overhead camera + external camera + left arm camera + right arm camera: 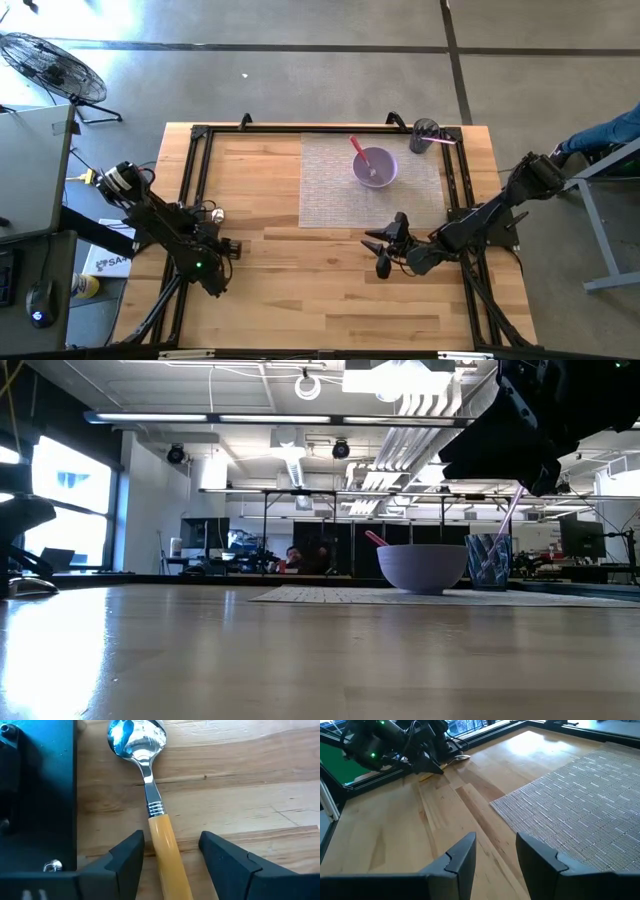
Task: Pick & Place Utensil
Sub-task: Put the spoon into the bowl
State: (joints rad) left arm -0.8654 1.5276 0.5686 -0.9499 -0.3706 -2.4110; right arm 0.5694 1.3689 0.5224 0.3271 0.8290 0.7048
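A spoon with a yellow handle (pixel 161 837) and a shiny bowl (pixel 136 739) lies flat on the wooden table near its left edge (pixel 217 213). My left gripper (pixel 172 845) is open and low over it (pixel 220 232), one finger on each side of the handle. My right gripper (pixel 378 252) is open and empty above the table's middle right, in front of the placemat (pixel 495 850). A purple bowl (pixel 375 166) with a pink utensil in it stands on the grey placemat (pixel 330 190). My left gripper's fingers stand on either side of the spoon's yellow handle (pixel 159 831), just behind the metal neck, lying along the spoon. One finger (pixel 131 851) is close against the handle; I cannot tell whether it touches. The spoon lies flat on the table.
A dark cup (pixel 425 133) with a pink utensil stands at the placemat's far right corner. A black frame (pixel 195 170) runs along the table's left, far and right edges, close beside the spoon. Bare wood (pixel 320 290) lies between the two grippers.
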